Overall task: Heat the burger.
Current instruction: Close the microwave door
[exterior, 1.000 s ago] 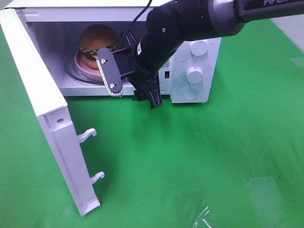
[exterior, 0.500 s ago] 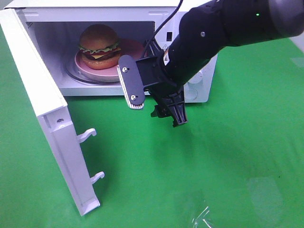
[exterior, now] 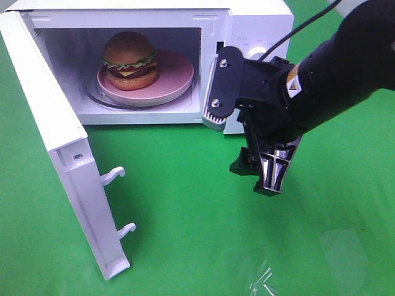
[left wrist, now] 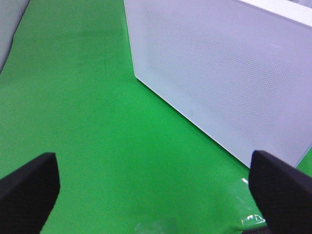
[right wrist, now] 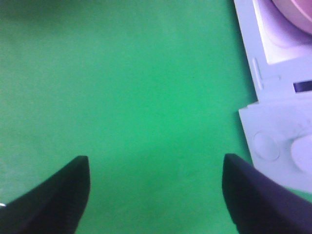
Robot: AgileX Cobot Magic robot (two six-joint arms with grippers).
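Observation:
The burger [exterior: 128, 60] sits on a pink plate [exterior: 176, 77] inside the white microwave [exterior: 247, 18]. The microwave door [exterior: 62, 154] is swung wide open to the left. My right gripper [exterior: 242, 154] hangs open and empty in front of the microwave's control panel, to the right of the cavity and apart from the burger. In the right wrist view the right gripper [right wrist: 156, 195] is over bare green cloth, with the control panel [right wrist: 278, 136] and the plate's edge [right wrist: 297, 9] beside it. My left gripper [left wrist: 156, 195] is open and empty, facing the door's white meshed outer face [left wrist: 219, 73].
Green cloth [exterior: 185, 246] covers the table. Two white latch hooks [exterior: 114, 176] stick out from the open door's edge. A crinkled piece of clear plastic [exterior: 265, 283] lies at the front edge. The right arm covers most of the microwave's knobs.
The right arm has drawn back out of the microwave opening, moving right and toward the front. The burger and plate are now fully uncovered and have not moved.

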